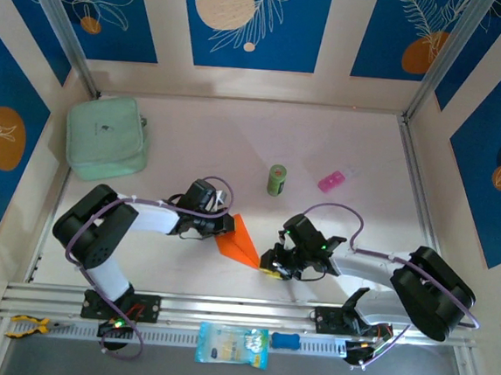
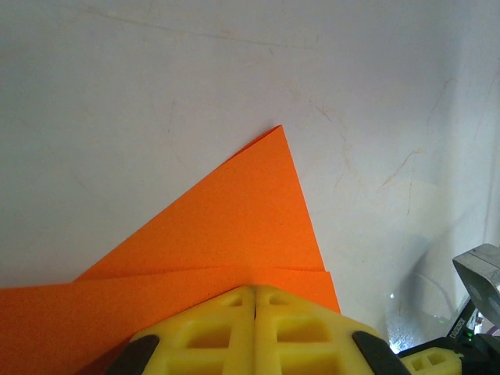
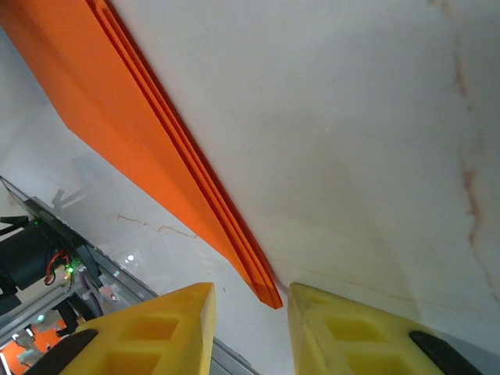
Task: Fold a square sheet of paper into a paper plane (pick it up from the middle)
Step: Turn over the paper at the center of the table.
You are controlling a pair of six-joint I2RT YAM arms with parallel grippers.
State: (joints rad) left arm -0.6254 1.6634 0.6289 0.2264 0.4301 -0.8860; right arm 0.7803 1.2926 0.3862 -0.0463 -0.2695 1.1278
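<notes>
- A folded orange paper (image 1: 239, 241), now a narrow pointed shape, sits near the middle front of a pale table (image 1: 351, 144), between the two arms.
- Its long axis runs diagonally: the wide end is toward the left gripper (image 1: 223, 225) and the sharp tip toward the right gripper (image 1: 270, 265).
- In the left wrist view, the left gripper (image 2: 255, 301) has its yellow fingers pressed together on the wide edge of the orange paper (image 2: 234, 226), apparently pinching it.
- In the right wrist view, the right gripper (image 3: 250, 291) is partly open and holds nothing. The tip of the orange paper (image 3: 117, 109) pokes into the gap between the fingers, its stacked layers seen edge-on.
- The right gripper is nearest the tip, so it would probably only need to close there.
- Well behind the paper are a green can (image 1: 276, 180), a pink packet (image 1: 336, 180) and a mint pouch (image 1: 106, 138).
- Blue and cream patterned walls surround the table.
</notes>
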